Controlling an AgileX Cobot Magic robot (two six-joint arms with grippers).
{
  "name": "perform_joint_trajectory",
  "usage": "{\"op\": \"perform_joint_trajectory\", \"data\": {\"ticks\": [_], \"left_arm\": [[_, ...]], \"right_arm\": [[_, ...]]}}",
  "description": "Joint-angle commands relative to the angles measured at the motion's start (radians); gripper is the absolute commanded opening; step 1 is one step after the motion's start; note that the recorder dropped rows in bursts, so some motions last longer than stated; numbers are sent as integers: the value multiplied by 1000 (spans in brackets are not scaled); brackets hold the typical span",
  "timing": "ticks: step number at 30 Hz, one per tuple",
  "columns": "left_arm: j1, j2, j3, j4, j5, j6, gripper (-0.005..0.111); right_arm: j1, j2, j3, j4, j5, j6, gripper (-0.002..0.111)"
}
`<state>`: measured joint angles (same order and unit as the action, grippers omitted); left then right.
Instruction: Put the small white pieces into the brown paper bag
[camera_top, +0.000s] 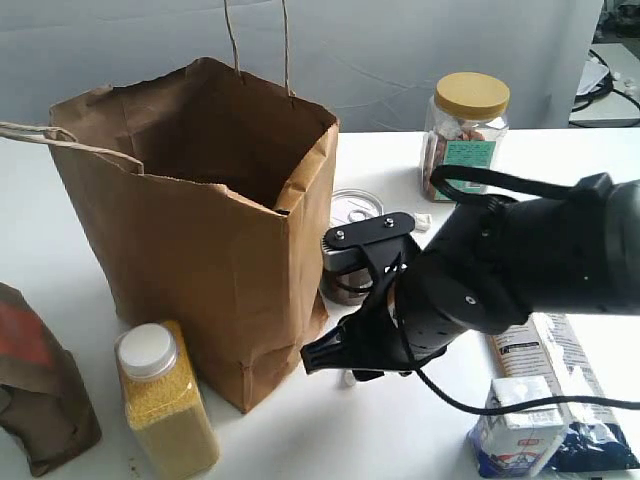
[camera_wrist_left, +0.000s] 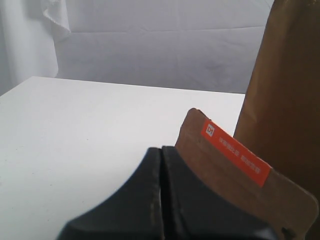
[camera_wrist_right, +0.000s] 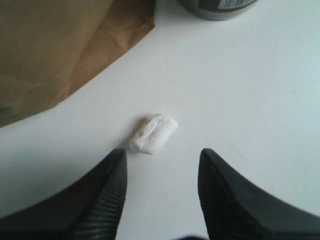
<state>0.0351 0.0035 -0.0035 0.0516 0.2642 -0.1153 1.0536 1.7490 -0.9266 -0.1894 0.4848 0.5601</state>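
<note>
Right gripper (camera_wrist_right: 162, 155), arm angled steeply down, hangs spread apart over one small white piece (camera_wrist_right: 153, 133) lying mid-desk beside the brown paper bag (camera_top: 200, 220). Left gripper (camera_wrist_left: 161, 190) is pressed together. Beside it, the pouch (camera_wrist_left: 215, 175) has an orange label (camera_wrist_left: 235, 152), its writing unreadable.

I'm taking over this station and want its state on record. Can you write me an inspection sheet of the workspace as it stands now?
Surface: white table, no damage seen.
Job's things: brown paper bag upright, mouth open; one small white piece on the table near the bag's base, a second piece by the tin can.
Clutter: tin can, yellow-lidded jar, grain jar, dark pouch, carton.
Grippers: right gripper low, jaws open, the first piece just ahead of them; left gripper jaws shut, nothing held.
Cables: black cable looping off the right arm; more cables at the far right edge.
Surroundings: pale backdrop behind the table.
</note>
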Motion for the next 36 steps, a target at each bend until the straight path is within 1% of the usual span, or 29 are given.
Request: {"op": "perform_joint_trajectory", "data": {"ticks": [1,6,17,20,24,26,31,36], "left_arm": [[-5,-3,4,-8,-4,-5,0],[-5,-3,4,-8,-4,-5,0],[-5,-3,4,-8,-4,-5,0],[-5,-3,4,-8,-4,-5,0],[-5,-3,4,-8,-4,-5,0],[-5,-3,4,-8,-4,-5,0],[-5,-3,4,-8,-4,-5,0],[-5,-3,4,-8,-4,-5,0]], "right_arm": [[-19,51,6,8,-86,-32,43],[-21,94,6,13,-146,-36,43],[-40,144,6,15,-144,-63,43],[-40,146,6,15,-144,-78,35],[-40,146,6,15,-142,-86,10],[-40,142,6,18,-142,-86,0],[-32,73,53,62,-153,-100,0],[16,-94,230,148,-313,-112,0]]}}
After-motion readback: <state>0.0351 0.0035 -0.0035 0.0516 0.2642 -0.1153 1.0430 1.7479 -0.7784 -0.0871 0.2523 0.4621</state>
